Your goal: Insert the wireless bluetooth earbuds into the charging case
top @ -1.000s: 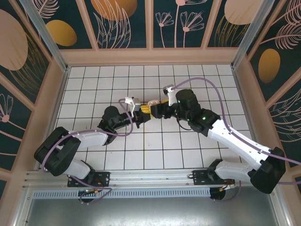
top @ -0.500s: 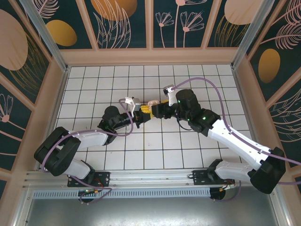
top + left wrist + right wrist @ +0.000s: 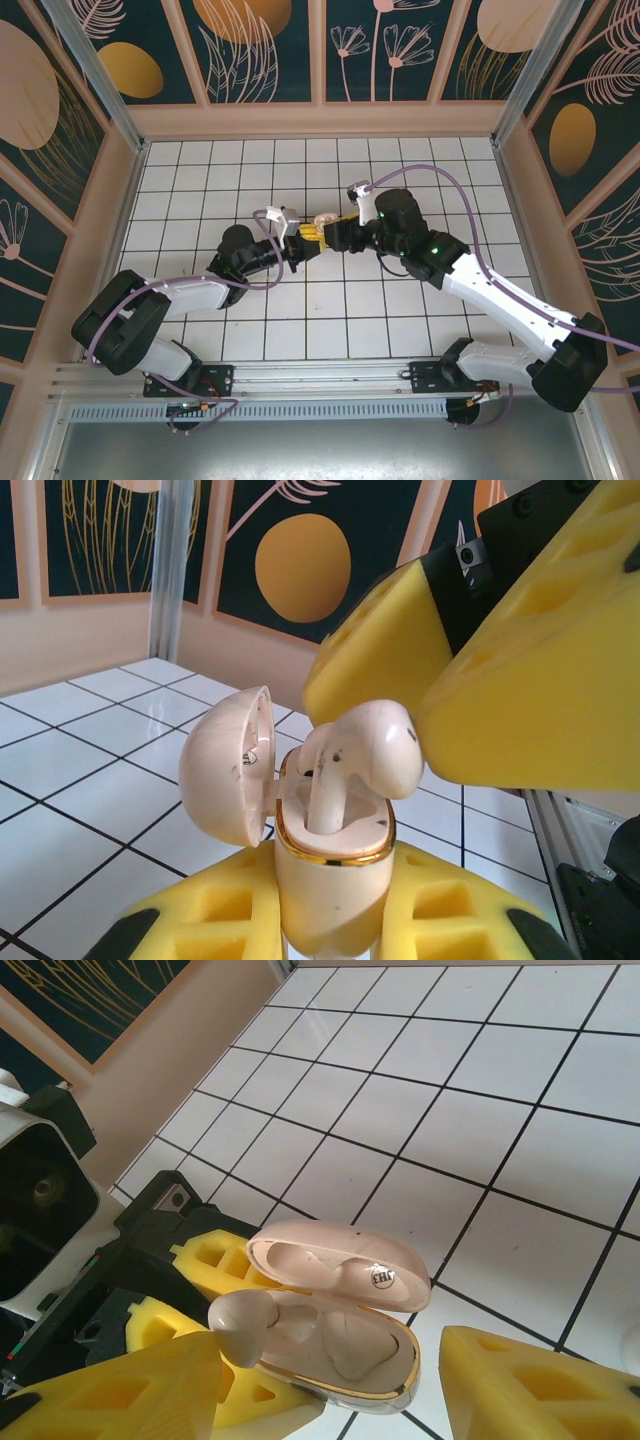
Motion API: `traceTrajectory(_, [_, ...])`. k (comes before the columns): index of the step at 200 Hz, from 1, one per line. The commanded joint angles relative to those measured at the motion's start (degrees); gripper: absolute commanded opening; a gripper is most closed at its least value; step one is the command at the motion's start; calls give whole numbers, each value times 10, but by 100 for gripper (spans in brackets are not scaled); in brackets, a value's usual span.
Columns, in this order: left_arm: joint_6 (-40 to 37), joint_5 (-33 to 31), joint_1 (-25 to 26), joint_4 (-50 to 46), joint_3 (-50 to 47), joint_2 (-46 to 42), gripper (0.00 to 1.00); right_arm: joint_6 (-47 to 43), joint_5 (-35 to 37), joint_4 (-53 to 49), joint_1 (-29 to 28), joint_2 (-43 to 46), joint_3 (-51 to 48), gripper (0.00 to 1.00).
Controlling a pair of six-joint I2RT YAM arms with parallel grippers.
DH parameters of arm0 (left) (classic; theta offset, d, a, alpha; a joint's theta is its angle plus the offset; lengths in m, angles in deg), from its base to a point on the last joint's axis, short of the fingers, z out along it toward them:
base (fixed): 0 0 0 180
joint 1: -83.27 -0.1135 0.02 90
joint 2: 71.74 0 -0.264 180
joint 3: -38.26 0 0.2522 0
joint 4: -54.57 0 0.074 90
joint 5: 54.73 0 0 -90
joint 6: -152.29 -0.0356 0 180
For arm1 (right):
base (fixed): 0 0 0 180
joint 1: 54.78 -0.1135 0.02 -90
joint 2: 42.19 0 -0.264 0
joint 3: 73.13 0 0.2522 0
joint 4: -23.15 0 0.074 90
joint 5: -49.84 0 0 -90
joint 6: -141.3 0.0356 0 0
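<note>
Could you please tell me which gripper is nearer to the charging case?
Left. The left gripper grips the case at its base; the right gripper sits just above it, jaws apart, beside the half-seated earbud.

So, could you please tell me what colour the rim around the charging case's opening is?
The rim is shiny gold, clearest in the left wrist view.

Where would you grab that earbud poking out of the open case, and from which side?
Take the earbud by its rounded head, from above. Its stem is already down in the charging case, so only the head and upper stem clear the gold rim. The open lid blocks one side, so I'd probably pinch across the head along the lid's line.
</note>
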Motion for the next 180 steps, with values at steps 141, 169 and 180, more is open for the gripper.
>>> traceTrajectory(141, [-15, 8, 0, 8, 16, -20, 2, -21, -79, 23, 3, 36, 40, 42])
traceTrajectory(169, [-15, 10, 0, 8, 17, -20, 2, -21, -91, 12, 4, 18, 48, 32])
traceTrajectory(180, [-14, 10, 0, 9, 17, -21, 2, -21, -95, 11, 4, 12, 51, 31])
